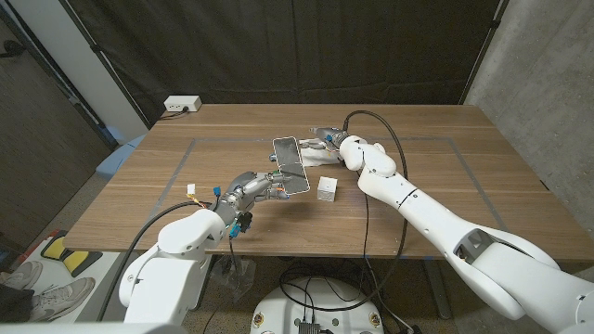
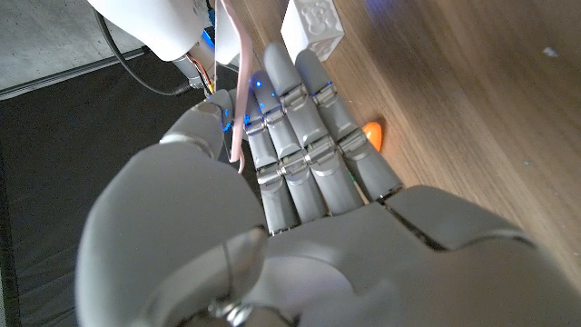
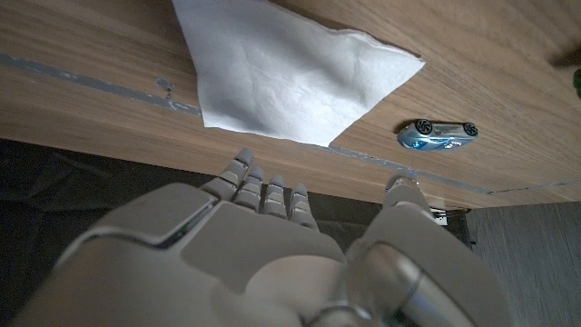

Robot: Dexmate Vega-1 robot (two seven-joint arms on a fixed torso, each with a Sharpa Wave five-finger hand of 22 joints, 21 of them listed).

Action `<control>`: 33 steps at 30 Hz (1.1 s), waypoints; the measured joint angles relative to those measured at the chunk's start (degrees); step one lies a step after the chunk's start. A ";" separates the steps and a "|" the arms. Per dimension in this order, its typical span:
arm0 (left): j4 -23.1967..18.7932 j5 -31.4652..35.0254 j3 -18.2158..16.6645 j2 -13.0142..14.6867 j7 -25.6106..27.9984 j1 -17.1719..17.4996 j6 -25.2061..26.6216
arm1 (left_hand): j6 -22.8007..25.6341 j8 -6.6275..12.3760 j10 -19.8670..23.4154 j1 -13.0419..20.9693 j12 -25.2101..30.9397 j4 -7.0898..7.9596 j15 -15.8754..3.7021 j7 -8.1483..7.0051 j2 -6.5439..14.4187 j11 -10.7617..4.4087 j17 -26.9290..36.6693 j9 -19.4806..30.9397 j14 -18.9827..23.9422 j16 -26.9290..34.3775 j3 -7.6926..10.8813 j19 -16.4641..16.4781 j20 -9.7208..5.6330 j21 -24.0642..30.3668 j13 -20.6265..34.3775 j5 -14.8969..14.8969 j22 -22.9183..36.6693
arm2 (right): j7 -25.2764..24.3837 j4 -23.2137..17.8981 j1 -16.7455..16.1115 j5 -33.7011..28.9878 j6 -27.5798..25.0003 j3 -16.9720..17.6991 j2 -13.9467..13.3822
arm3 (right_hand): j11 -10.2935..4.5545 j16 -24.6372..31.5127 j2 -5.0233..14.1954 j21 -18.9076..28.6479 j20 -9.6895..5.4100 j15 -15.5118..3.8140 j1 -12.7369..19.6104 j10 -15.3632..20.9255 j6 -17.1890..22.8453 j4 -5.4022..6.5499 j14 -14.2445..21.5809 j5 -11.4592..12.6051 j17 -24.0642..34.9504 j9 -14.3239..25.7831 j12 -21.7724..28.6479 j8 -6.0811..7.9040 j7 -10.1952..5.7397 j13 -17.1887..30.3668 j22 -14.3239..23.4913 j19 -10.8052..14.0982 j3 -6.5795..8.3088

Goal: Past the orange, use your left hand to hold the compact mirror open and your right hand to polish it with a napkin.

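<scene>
Our left hand [image 1: 263, 185] grips the compact mirror [image 1: 290, 163], propping it open; our right hand [image 3: 300, 213] hovers spread above the napkin [image 3: 281, 73], ready to grab.

Compact mirror [image 1: 290, 162] — open, rectangular, two silvery panels hinged, upper panel tilted up, held above the table's middle. White napkin [image 3: 281, 73] — folded, flat on the wood, just beyond the mirror. Orange [image 2: 373, 135]: a sliver shows beside the mirror.

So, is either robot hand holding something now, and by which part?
The left robot hand holds the open compact mirror by its lower half. The right robot hand holds nothing; the napkin lies free beyond its fingers.
</scene>
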 measured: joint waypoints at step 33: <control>2.27 -1.77 -2.11 0.36 -2.01 -3.29 1.74 | -0.06 1.25 -0.01 -0.62 0.00 0.00 0.02 0.06 -0.61 -0.01 1.33 0.00 -0.02 0.27 0.00 -0.41 -0.40 1.54 2.15 2.65 -0.01 | 8.32 8.92 5.95 -11.00 -8.85 -6.70 3.02 | -2.20 1.11 -1.24 -0.45 -1.45 -2.99 0.61 2.20 -1.74 -1.14 2.59 1.33 0.01 -0.01 2.19 0.94 0.05 0.00 -0.02 3.32 -1.39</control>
